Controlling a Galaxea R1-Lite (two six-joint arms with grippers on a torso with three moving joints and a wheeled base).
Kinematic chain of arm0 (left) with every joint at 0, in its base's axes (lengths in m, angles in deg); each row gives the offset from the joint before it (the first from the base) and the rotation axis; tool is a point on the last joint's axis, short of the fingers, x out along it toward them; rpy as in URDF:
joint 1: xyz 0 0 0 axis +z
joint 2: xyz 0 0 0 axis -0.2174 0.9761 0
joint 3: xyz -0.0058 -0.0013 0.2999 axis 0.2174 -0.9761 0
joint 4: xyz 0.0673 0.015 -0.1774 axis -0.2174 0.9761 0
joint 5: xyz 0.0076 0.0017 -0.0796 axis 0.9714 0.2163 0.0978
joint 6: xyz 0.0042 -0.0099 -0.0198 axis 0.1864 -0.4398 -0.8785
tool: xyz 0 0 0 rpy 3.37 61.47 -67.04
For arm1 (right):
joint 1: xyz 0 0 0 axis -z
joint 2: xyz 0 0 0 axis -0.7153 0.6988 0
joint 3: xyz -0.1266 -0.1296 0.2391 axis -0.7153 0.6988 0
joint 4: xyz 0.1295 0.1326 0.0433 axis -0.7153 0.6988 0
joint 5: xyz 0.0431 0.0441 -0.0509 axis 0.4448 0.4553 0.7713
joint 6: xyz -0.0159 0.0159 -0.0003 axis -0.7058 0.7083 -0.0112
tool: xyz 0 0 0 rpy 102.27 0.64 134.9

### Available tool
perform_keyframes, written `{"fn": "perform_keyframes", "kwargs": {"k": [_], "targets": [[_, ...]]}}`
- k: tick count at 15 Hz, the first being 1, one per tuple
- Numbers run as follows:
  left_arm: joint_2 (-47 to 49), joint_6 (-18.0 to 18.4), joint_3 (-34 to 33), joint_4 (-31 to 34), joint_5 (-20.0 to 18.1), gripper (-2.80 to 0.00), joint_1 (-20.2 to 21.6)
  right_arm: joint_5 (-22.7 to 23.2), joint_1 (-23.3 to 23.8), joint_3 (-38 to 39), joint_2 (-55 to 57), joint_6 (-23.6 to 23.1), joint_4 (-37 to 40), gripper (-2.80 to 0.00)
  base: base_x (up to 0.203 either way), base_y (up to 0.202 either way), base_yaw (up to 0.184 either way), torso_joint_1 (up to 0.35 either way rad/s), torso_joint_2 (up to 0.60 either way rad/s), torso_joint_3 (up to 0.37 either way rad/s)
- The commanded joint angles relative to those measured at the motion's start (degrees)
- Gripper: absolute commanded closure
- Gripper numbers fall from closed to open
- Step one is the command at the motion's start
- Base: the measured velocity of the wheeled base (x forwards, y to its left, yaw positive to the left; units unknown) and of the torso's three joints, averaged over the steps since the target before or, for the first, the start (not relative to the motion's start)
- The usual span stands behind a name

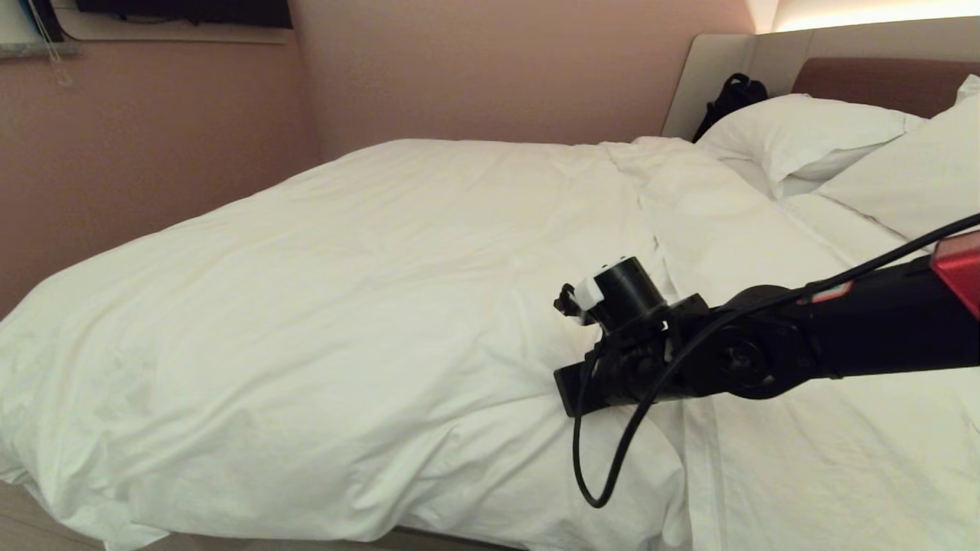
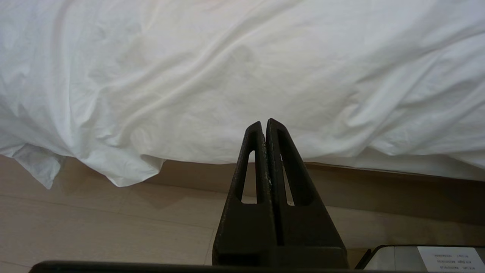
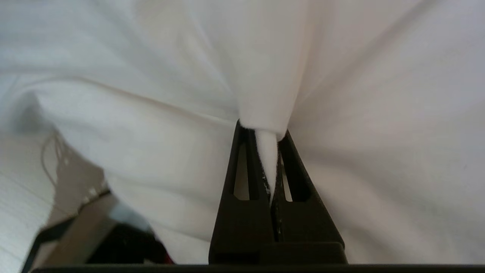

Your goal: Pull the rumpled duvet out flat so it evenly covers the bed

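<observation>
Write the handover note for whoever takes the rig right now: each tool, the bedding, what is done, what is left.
Right tool: shut on a pinch of the duvet, at the duvet's near edge toward the pillow end.
Left tool: shut, empty, parked low by the bed's side with the duvet's hanging edge beyond it.
Duvet: covers the foot and middle of the bed; its top edge lies bunched short of the pillows, with bare sheet showing on the near side.
Done: grasp made.
Left: draw the held edge toward the headboard and smooth the ridge, probably in more than one pull.
</observation>
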Motion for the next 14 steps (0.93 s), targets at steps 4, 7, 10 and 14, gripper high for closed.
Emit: {"fn": "perform_keyframes", "kwargs": {"k": [4, 7, 10, 14], "targets": [[0.00, 0.03, 0.00, 0.05, 0.01, 0.00, 0.02, -1.03, -3.88, 4.04, -3.13, -2.30, 7.74, 0.00, 0.000, 0.000, 0.000, 0.000, 0.00, 0.000], [0.00, 0.03, 0.00, 0.05, 0.01, 0.00, 0.02, -1.39, -4.66, 5.70, -2.35, -4.07, 7.74, 0.00, 0.000, 0.000, 0.000, 0.000, 0.00, 0.000], [0.00, 0.03, 0.00, 0.05, 0.01, 0.00, 0.02, -1.33, -4.66, 5.71, -1.35, -4.01, 7.24, 0.00, 0.000, 0.000, 0.000, 0.000, 0.00, 0.000], [0.00, 0.03, 0.00, 0.05, 0.01, 0.00, 0.02, -1.24, -4.72, 5.42, 0.56, -3.73, 4.10, 0.00, 0.000, 0.000, 0.000, 0.000, 0.00, 0.000]]}}
